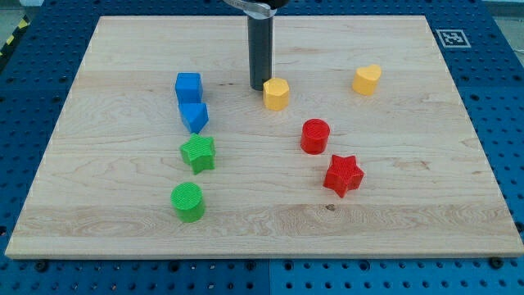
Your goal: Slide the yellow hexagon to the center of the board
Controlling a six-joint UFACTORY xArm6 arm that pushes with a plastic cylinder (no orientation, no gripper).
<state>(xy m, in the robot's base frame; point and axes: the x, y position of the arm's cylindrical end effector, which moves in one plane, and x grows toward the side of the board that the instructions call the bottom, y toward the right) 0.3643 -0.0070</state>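
**Yellow hexagon beside tool tip, upper middle of counter**

Yellow hexagon (277, 93): lies a little above the middle of the wooden counter (409, 205), just to the view's right of my tip (259, 88); whether they touch cannot be told. Tool: a straight dark rod with nothing to open or close, standing upright, holding nothing.

Other yellow block (367, 79): well apart toward the view's right. Blue cube (188, 86) and a second blue block (195, 115): close together at the view's left. Green star (198, 153) and green cylinder (188, 201): below them. Red cylinder (315, 136) and red star (342, 174): below the hexagon, to the right.

Surroundings: blue perforated bench (508, 106) around the counter; a printed marker (450, 37) at its upper right corner.
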